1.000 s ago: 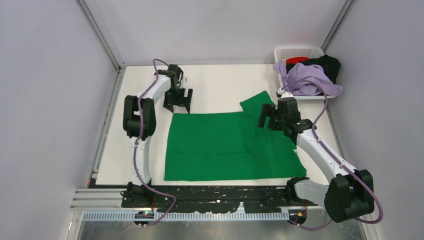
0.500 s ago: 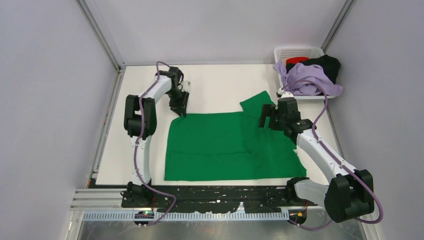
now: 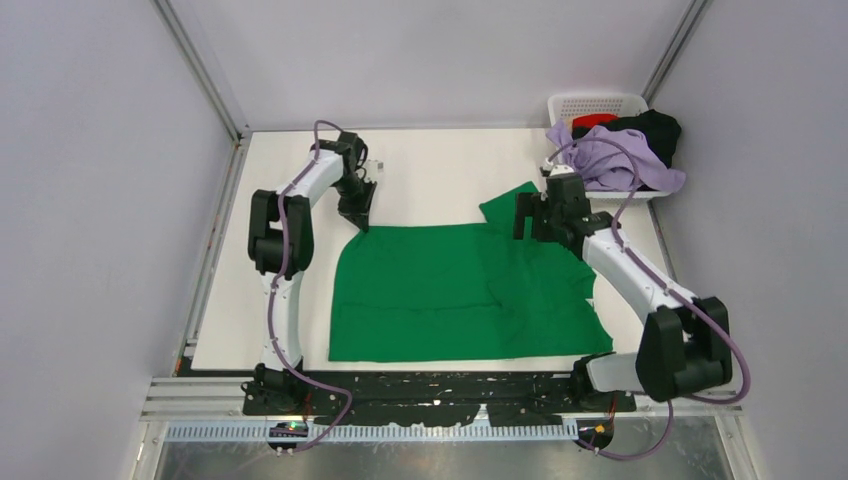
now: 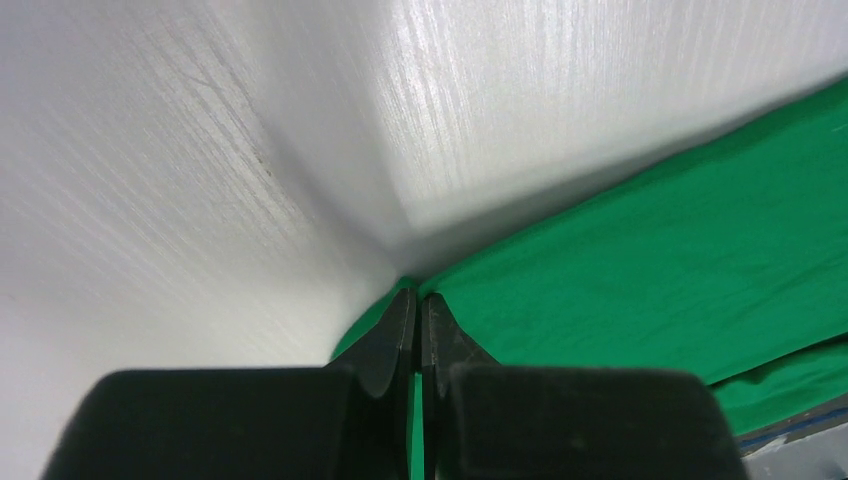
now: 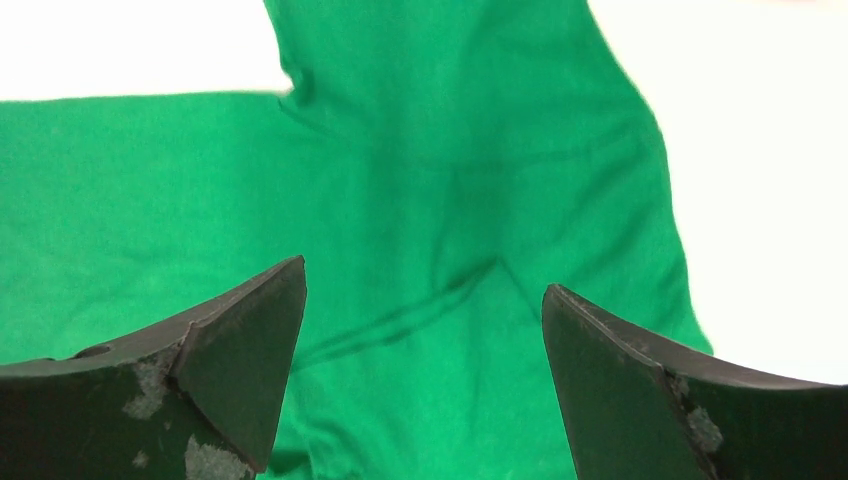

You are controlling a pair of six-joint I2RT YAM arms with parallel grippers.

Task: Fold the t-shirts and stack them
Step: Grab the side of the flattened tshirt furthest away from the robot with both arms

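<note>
Fig. | left claw (image 4: 414,297) has turned and pinched shut on green t-shirt (image 3: 440,290) far corner | right claw (image 5: 423,278) advanced over sleeve (image 3: 512,205), jaws apart | I judge fold beginning

bright green cloth t-shirt (image 3: 440,290): we see matt, soft, creased weave
white tabletop (image 4: 200,150): we see fine streaks, slight sheen

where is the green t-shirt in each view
Top external: green t-shirt spread flat mid-table.
Left wrist: lower right, its corner pinched in the left gripper.
Right wrist: fills most of the frame, under the open right gripper.
Shared landmark: the white table along its far edge.
</note>
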